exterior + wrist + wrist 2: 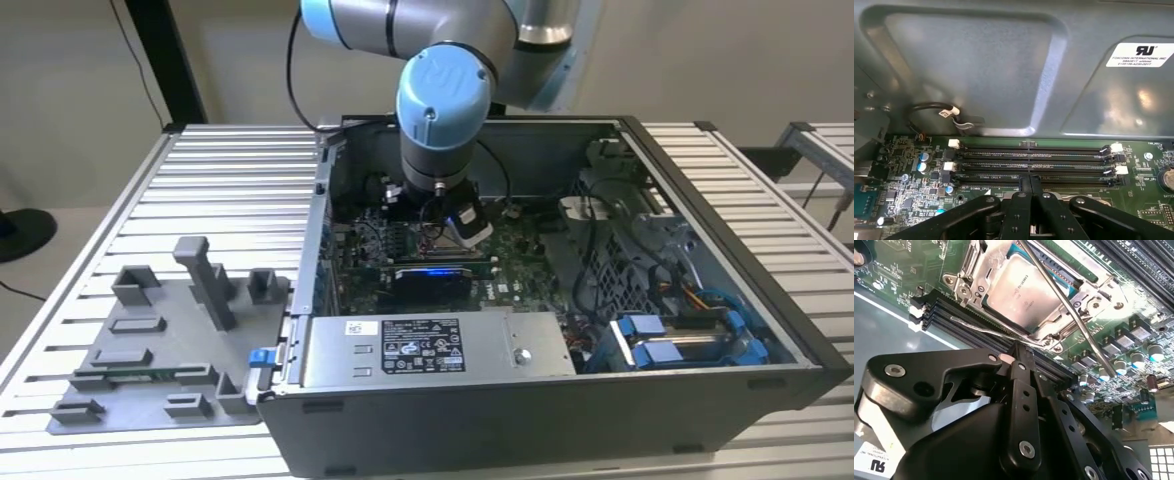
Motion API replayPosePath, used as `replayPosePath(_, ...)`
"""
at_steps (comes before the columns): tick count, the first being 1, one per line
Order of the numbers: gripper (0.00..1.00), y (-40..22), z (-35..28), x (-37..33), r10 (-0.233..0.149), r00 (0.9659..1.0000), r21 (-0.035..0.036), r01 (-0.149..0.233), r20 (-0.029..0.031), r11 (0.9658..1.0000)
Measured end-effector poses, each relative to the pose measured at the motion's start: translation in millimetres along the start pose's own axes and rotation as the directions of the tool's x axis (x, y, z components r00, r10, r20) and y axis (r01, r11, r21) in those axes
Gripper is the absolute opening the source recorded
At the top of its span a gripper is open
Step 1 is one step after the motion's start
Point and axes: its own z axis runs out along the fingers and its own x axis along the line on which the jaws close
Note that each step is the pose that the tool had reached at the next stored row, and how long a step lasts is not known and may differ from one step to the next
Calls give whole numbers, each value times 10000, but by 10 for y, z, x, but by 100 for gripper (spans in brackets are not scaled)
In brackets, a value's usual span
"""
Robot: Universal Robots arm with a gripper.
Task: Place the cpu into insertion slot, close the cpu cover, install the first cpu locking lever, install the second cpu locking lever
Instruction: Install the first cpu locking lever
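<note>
Claw (pixel 1018 351) was shut tight, tips against the thin lever (pixel 985 330) (pinched or just touching, couldn't tell). The cpu (pixel 1019 290) sat in the insertion slot (pixel 1054 330) under the cpu cover (pixel 970 270). Risk, imo: lever slipping off & springing back. Long 2nd lever (pixel 1076 322) crossed the cover; memory slots (pixel 954 315) crowded alongside.

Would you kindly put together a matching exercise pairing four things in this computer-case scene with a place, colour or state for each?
Things:
1 cpu
2 memory slots
3 grey fixture plate
4 tool

Descriptions:
A on the slatted table, outside the case
B long, black, empty
C shut, fingertips by a wire lever
D silvery top, framed by the cpu cover

Pairs: 1-D, 2-B, 3-A, 4-C
</note>
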Motion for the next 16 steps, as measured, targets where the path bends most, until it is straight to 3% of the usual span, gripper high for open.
replayPosePath(16,0,-25,36,-34,5,10000,0,-5,-10,10000)
